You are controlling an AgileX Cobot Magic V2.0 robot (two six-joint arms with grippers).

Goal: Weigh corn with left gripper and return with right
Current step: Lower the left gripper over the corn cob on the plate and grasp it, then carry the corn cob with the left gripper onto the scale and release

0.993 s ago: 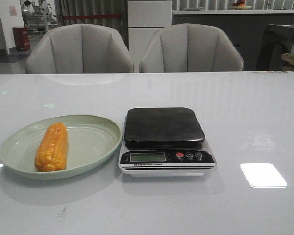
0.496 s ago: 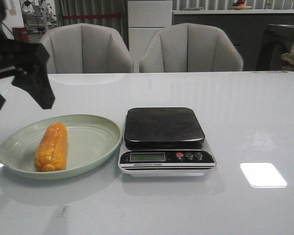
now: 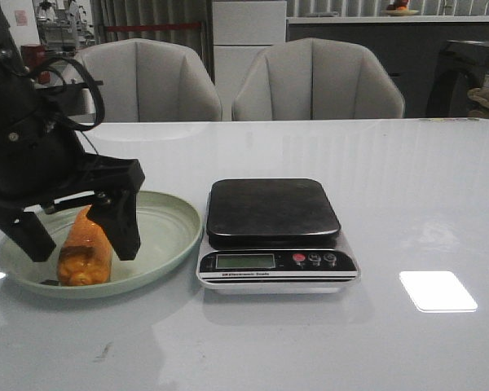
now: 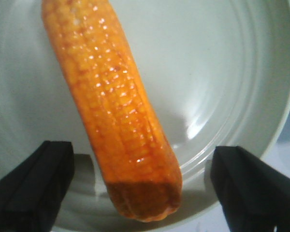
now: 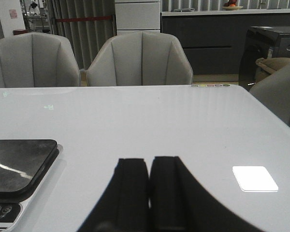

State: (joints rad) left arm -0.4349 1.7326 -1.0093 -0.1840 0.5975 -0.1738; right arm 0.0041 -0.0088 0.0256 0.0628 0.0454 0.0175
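Note:
The orange-yellow corn (image 3: pixel 85 251) lies on a pale green plate (image 3: pixel 159 236) at the left of the table. My left gripper (image 3: pixel 81 240) is open and stands over the corn, one finger on each side of it, not touching. In the left wrist view the corn (image 4: pixel 113 111) runs between the two black fingers (image 4: pixel 31 183), above the plate (image 4: pixel 222 72). The scale (image 3: pixel 275 232), with its dark platform bare, sits right of the plate; its corner shows in the right wrist view (image 5: pixel 17 164). My right gripper (image 5: pixel 149 166) is shut and empty above the table, out of the front view.
Two grey chairs (image 3: pixel 318 81) stand behind the table's far edge. A bright light reflection (image 3: pixel 438 291) lies on the table right of the scale. The scale's display and buttons (image 3: pixel 314 260) face the near edge.
My left arm came in from the upper left and dropped over the plate, its open fingers now astride the corn. The corn and scale have not moved.

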